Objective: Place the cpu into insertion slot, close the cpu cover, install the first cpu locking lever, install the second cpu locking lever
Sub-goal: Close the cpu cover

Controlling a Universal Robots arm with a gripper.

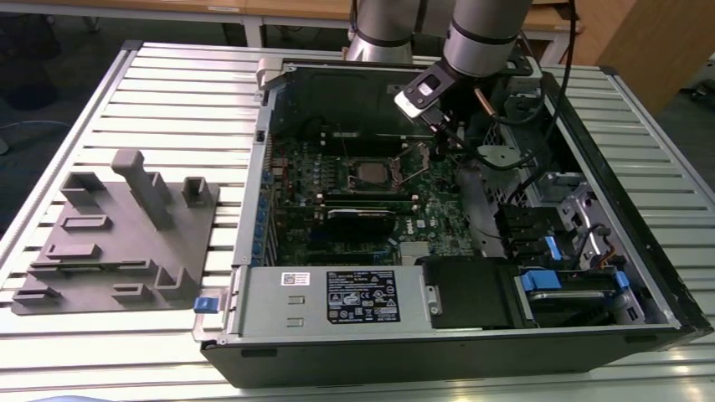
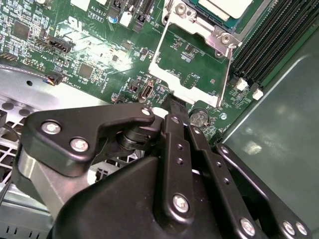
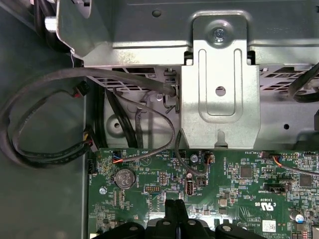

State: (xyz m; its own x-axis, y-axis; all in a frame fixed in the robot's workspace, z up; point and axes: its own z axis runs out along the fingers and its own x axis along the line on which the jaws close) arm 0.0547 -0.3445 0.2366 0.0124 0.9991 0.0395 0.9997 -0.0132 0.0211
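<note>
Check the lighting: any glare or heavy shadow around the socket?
Exterior view: table bright, computer case interior dimmer, cpu visible. Second wrist view: mild glare on the grey metal panel; cpu cover evenly lit. First wrist view: even light, metal bracket without harsh glare.

gripper (image 2: 174, 105) pinched together; tip at cpu cover (image 2: 183, 87) edge | cpu (image 2: 224, 6) in insertion slot (image 2: 214, 31)
</note>
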